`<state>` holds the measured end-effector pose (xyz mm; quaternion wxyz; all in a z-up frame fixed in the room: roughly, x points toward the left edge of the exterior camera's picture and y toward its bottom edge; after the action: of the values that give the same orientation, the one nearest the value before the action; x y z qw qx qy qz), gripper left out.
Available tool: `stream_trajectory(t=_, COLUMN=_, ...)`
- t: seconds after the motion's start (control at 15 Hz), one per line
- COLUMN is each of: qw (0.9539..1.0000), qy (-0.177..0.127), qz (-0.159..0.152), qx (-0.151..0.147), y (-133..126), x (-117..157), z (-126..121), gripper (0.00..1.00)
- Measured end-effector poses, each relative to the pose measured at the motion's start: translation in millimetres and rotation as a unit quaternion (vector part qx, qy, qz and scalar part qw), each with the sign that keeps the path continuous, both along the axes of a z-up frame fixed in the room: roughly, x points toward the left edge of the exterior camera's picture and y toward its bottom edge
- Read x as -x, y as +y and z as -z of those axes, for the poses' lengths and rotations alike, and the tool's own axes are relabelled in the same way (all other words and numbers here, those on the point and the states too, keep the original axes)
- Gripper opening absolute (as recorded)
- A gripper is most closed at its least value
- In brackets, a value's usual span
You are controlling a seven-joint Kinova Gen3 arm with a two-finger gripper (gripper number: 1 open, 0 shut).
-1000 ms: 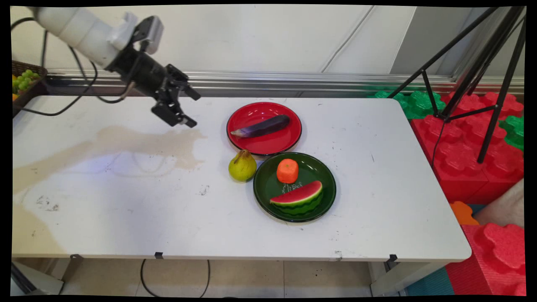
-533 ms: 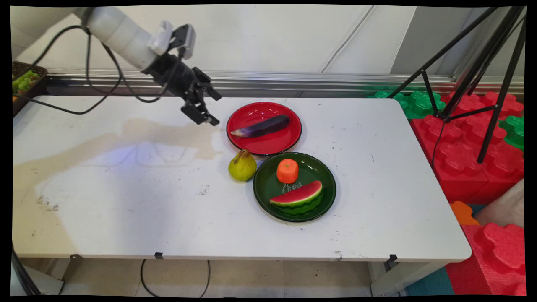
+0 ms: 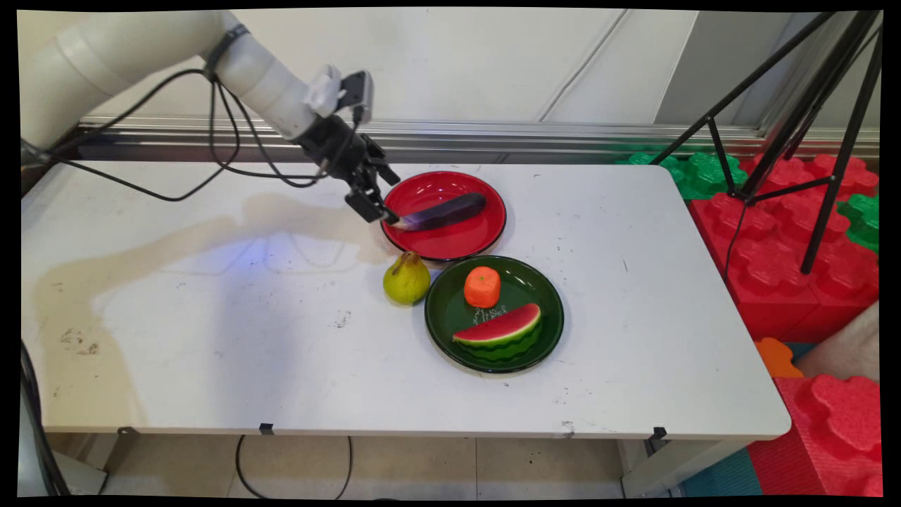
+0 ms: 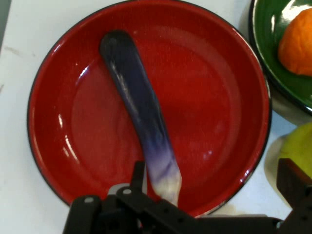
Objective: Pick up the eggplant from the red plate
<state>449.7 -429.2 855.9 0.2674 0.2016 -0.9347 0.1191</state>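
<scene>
Hovering with fingers (image 4: 295,183) spread, empty, over slim purple plastic eggplant (image 3: 445,212) (image 4: 139,109) on glossy red plate (image 3: 479,243) (image 4: 219,122); likely light, rigid, slick — best pinched mid-body.

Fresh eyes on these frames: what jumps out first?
The black gripper, open, hangs over the near-left rim of the red plate, right at the pale end of the purple eggplant lying across it. Nearer the camera, a green plate holds a watermelon slice and an orange piece, with a pear on the table beside it.

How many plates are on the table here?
2: a red plate toward the far side holding the eggplant, and a green plate just nearer. None seems hidden.
</scene>
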Motion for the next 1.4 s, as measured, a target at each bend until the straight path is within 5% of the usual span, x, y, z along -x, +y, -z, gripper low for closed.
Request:
stream_trajectory(t=0.67, qw=0.9992, qy=-0.012, qz=-0.028, qx=-0.027, y=-40, x=31, z=54, gripper=1.0)
stream_trajectory(t=1.27, qw=0.997, qy=-0.007, qz=-0.064, qx=-0.041, y=-60, x=36, z=75, gripper=1.0)
stream_trajectory(t=1.33, qw=0.9968, qy=-0.006, qz=-0.068, qx=-0.042, y=-61, x=36, z=76, gripper=0.0)
stream_trajectory(t=1.4, qw=0.9966, qy=-0.004, qz=-0.071, qx=-0.043, y=-62, x=36, z=76, gripper=0.0)
